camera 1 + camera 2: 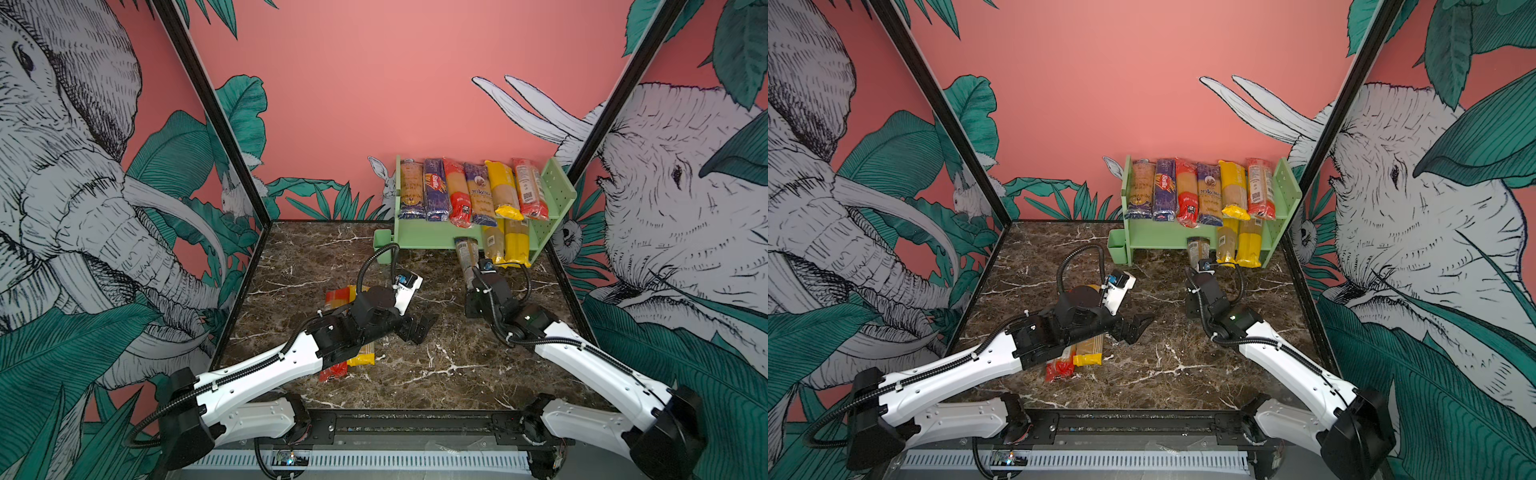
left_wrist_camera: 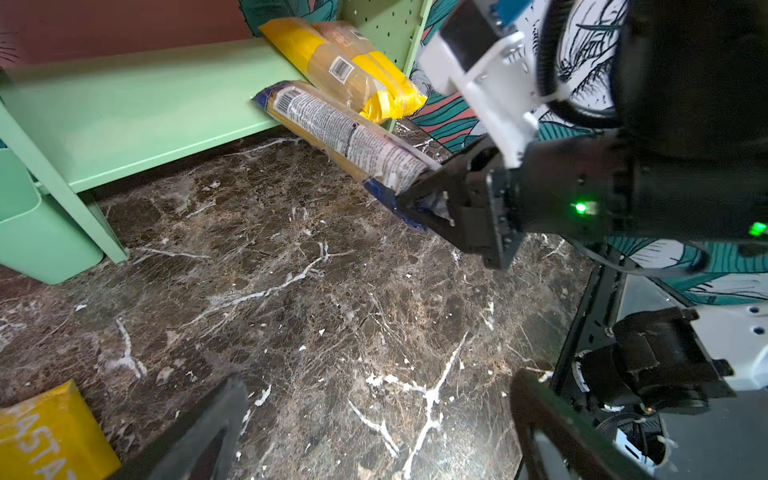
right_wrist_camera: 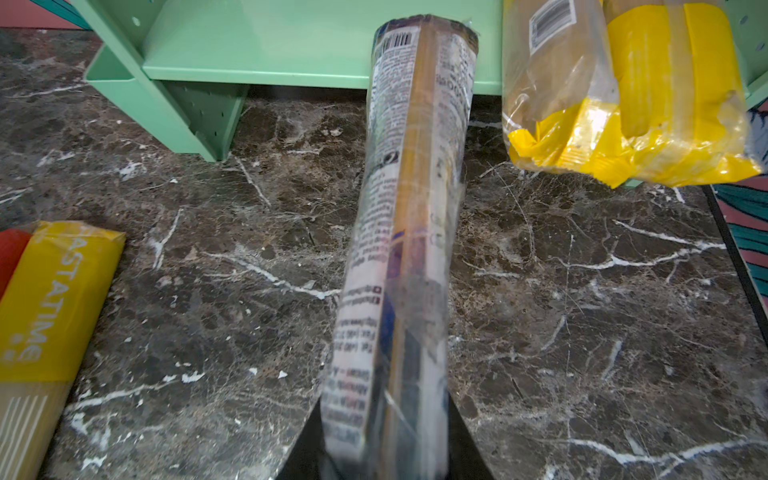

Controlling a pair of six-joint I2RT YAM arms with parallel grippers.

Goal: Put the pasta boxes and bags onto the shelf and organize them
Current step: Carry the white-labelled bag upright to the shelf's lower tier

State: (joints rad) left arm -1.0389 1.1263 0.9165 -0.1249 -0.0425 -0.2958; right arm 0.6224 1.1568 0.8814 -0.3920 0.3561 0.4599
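Low and left of centre in a top view, a red pack [image 1: 332, 371] and a yellow pack [image 1: 362, 359] lie side by side on the bench [image 1: 415, 374], partly under the left arm and not yet shelved. Just right of them the left gripper [image 1: 422, 328] hovers with its jaws apart and empty, probably parked there to leave the shelf front free. Further right and up, the shelf [image 1: 424, 235] stands against the back wall with a cup [image 1: 382, 245] on its left side; six packs [image 1: 469, 191] fill the top tier edge to edge, so only the lower tier has room. The blue-ended bag [image 3: 411, 208] slants up with its far end on that tier's front lip, and the right gripper [image 2: 419, 199] is clamped on its near end — a tail grip that should let it be pushed in lengthwise. The lower tier is bare to the bag's left; close on its right, two yellow bags [image 1: 515, 245] overhang the front edge — little slack on that side.
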